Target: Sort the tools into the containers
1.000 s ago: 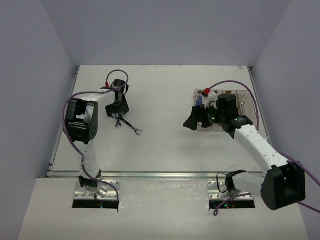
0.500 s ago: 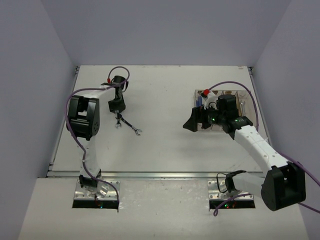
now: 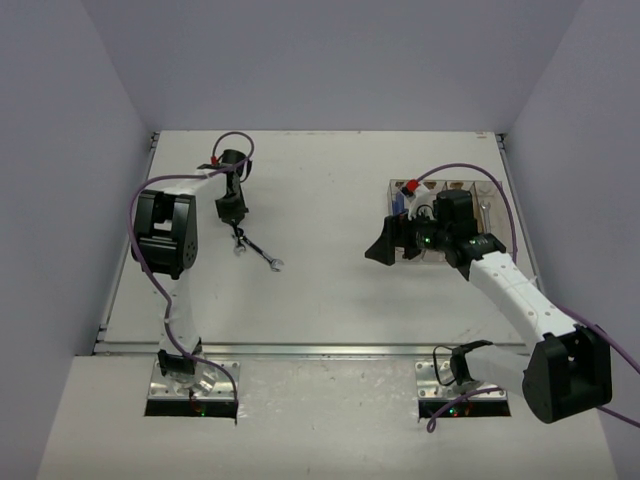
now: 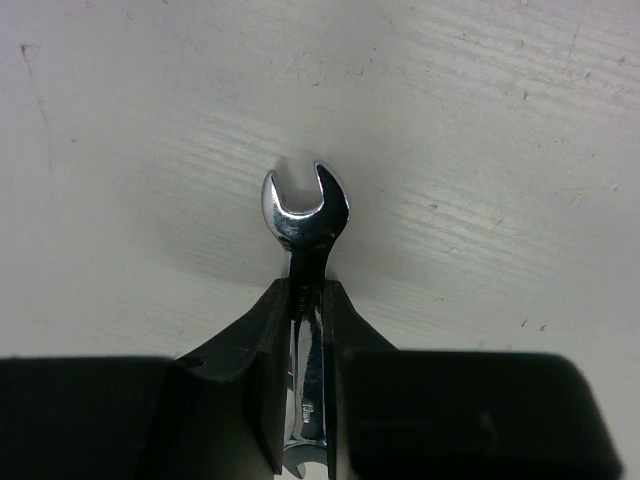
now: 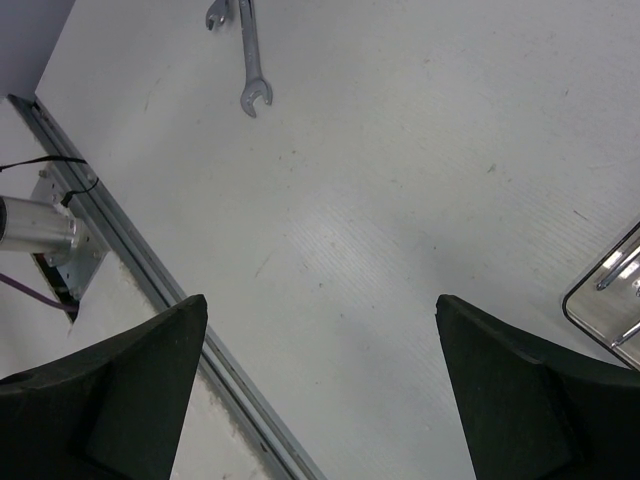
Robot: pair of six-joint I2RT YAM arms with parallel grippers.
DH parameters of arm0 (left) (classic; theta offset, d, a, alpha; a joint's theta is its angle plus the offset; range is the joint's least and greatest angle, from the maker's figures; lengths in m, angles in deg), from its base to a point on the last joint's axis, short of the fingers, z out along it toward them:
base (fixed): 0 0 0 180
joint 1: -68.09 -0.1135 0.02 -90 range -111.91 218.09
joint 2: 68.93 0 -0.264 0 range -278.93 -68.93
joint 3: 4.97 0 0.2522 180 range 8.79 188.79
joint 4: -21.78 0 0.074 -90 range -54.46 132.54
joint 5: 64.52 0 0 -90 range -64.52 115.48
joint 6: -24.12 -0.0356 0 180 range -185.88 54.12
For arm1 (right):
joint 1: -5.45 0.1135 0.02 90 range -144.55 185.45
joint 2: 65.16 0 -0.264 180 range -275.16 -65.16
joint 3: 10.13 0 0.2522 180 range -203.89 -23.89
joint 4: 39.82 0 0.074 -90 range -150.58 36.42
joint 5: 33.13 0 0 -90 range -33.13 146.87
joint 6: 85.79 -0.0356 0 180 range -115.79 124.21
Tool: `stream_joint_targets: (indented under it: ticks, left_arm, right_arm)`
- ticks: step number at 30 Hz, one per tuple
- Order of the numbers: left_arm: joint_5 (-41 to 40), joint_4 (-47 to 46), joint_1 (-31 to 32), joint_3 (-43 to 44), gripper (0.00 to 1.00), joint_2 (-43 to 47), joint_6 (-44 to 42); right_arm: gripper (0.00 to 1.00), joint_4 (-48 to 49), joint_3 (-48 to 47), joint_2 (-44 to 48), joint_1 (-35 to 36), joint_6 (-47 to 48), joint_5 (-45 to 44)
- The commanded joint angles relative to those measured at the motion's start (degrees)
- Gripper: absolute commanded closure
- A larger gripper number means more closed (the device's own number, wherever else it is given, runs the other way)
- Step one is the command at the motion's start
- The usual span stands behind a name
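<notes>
Left gripper (image 4: 308, 330): we see it pinching the wrench (image 4: 305, 210).
Wrench: shiny silver, forked end, frame middle.
Right gripper (image 5: 315, 305): wide open.

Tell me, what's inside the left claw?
A silver wrench, pinched between the left gripper's fingers. Its open end sticks out; the fingers cover much of its shaft.

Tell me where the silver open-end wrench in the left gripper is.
The silver open-end wrench is pinched in the left gripper; in the top view it is over the white table's left half, beside a second wrench.
</notes>
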Motion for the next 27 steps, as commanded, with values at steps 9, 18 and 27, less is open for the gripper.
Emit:
stream_joint_targets:
  ticks: [9, 18, 27]
  left_arm:
    - [1.03, -8.38, 2.58, -14.2, 1.0, 18.66, 8.74]
    - [2.75, -12.69, 12.72, -20.71, 1.0, 31.91, 14.84]
    - [9.56, -24.69, 26.74, -28.81, 1.0, 43.33, 29.03]
  right_arm:
    - [0.07, 8.91, 1.2, -1.54, 0.2, -3.43, 8.85]
    - [0.12, 22.89, 1.17, -8.22, 12.37, -10.11, 8.42]
    - [0.17, 25.9, -8.42, -21.34, 26.25, -13.95, -9.11]
